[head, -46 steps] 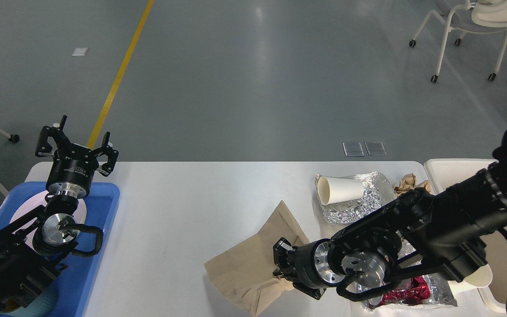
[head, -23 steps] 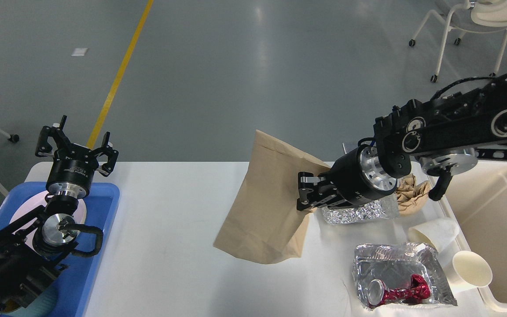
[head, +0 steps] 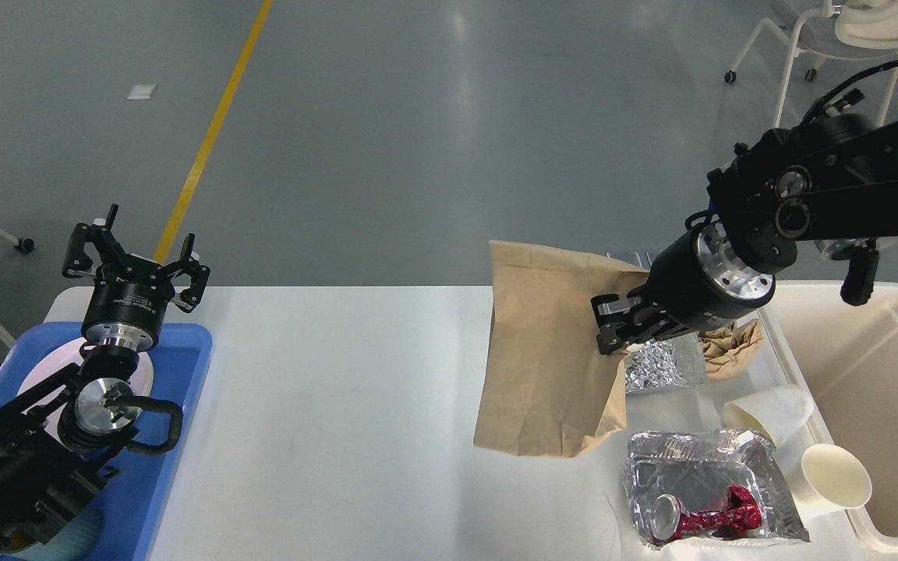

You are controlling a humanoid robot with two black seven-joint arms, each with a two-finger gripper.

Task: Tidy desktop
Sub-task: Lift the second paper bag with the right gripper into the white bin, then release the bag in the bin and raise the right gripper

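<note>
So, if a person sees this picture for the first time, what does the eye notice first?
First, the brown paper bag hanging above the desktop, held at its edge by the right gripper. Next, the foil tray with a crushed red can at the near right, and the blue tray at the far left.

Crumpled foil [head: 663,363] half behind the paper bag [head: 546,351].

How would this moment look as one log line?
right gripper: shut on brown paper bag, lifted | left gripper: open, idle | desktop: litter remains
</note>
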